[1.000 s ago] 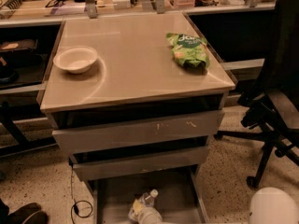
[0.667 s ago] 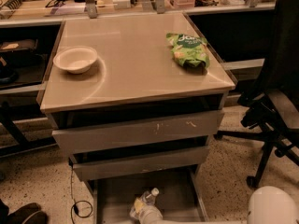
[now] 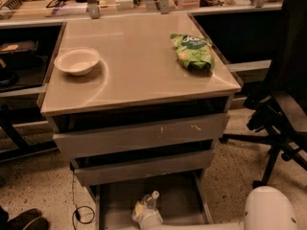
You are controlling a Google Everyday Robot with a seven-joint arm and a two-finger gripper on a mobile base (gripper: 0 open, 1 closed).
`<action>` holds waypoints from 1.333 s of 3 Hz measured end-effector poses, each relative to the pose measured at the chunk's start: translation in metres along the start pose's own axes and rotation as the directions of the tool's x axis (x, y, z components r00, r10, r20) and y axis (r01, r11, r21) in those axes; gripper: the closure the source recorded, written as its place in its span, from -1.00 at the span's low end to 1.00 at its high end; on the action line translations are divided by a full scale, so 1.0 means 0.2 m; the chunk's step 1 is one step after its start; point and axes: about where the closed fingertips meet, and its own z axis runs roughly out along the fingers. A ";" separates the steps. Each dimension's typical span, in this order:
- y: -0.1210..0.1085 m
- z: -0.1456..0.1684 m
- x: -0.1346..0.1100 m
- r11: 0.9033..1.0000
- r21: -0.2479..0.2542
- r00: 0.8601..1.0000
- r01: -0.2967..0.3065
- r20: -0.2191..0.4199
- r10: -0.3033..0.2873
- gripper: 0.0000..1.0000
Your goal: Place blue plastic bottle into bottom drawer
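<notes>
At drawer [image 3: 178,201] front, tool [image 3: 146,218] against bottle [image 3: 147,203] base; bottle beyond tool, cap [image 3: 155,194] pointing away, long axis tilted right; tool's hold: cannot tell.

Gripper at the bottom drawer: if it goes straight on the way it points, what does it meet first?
The gripper is low in the bottom drawer, right at the blue plastic bottle. Going on, it would probably meet that bottle first, then the drawer floor; depth is unclear.

Lab, workbench [image 3: 43,11], office chair [image 3: 290,107], pincer [image 3: 143,213] in bottom drawer [image 3: 178,199]
</notes>
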 end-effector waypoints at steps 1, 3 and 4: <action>-0.01 0.02 -0.03 0.999 0.045 0.998 0.028 0.046 -0.030 1.00; -0.06 0.04 -0.08 0.990 0.121 0.991 0.069 0.110 -0.082 1.00; -0.08 0.06 -0.10 0.985 0.149 0.985 0.082 0.136 -0.102 1.00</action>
